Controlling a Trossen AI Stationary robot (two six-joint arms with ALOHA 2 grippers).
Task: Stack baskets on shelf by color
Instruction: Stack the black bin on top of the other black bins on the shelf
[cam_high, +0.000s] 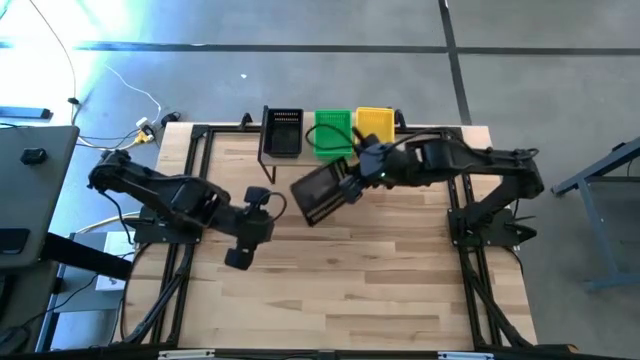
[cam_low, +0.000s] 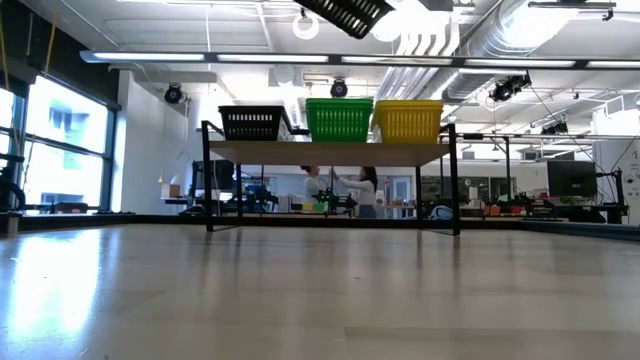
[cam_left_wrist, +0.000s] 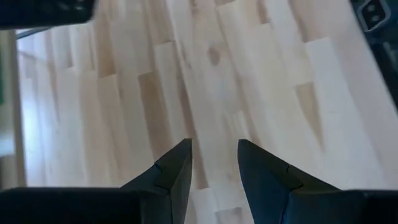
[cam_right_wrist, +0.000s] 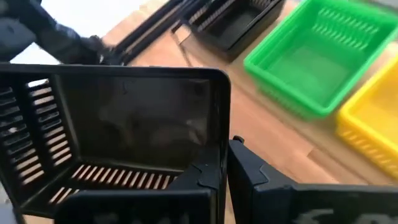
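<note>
Overhead, table-level, two wrist views, shelf (cam_low: 330, 152) shared

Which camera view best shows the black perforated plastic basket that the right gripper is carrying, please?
The right wrist view: the black perforated plastic basket fills it, wall pinched by the right gripper. The high view shows it smaller, tilted above the table. The low view catches only a corner at the top. The left wrist view misses it.

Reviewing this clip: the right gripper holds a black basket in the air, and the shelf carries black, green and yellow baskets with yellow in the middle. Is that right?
Not quite: green sits in the middle of the shelf, between the black and yellow stacks, as the low view shows. The right gripper does hold a black basket aloft.
</note>
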